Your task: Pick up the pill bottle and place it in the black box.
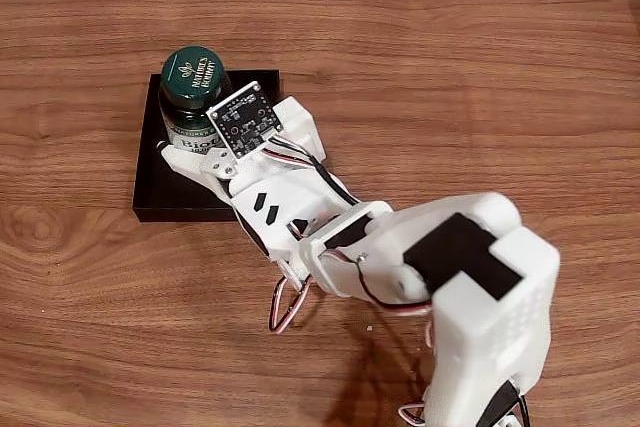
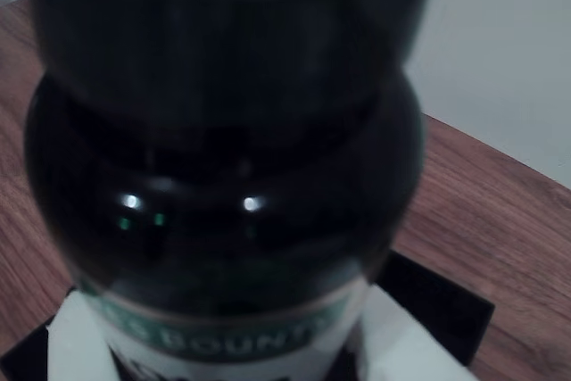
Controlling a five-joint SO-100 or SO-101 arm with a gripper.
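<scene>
- At about 10 o'clock of the fixed view, the end effector (image 1: 188, 139) sits over the black box (image 1: 152, 187), its white fingers (image 1: 186, 161) closed around the lower body of the pill bottle (image 1: 192, 92). Opening: narrow, just the width of the bottle; nothing else held.
- Pill bottle: upright, green cap up, white label partly visible between the fingers. In the wrist view the bottle (image 2: 223, 185) looms very close, dark cap and shoulder up top, label edge at 6 o'clock, white finger parts (image 2: 76, 336) either side of it.
- Bottle position: over the interior of the black box, toward its 12 o'clock half in the fixed view. Cannot tell whether the base is touching the box floor or hanging just above it; the fingers hide the bottom.
- Black box: lies flat on the table (image 1: 450, 77); in the wrist view its dark corner (image 2: 446, 310) shows behind the bottle at 4 o'clock.
- Progress (judgement): pick-up done, carry to the box done or nearly so. Left: set the bottle down if not yet seated, open the fingers, withdraw the arm clear.
- Risk (judgement): a tall bottle may tip on release if not seated flat.
- Arm body and wiring trail away toward 5 o'clock in the fixed view.
</scene>
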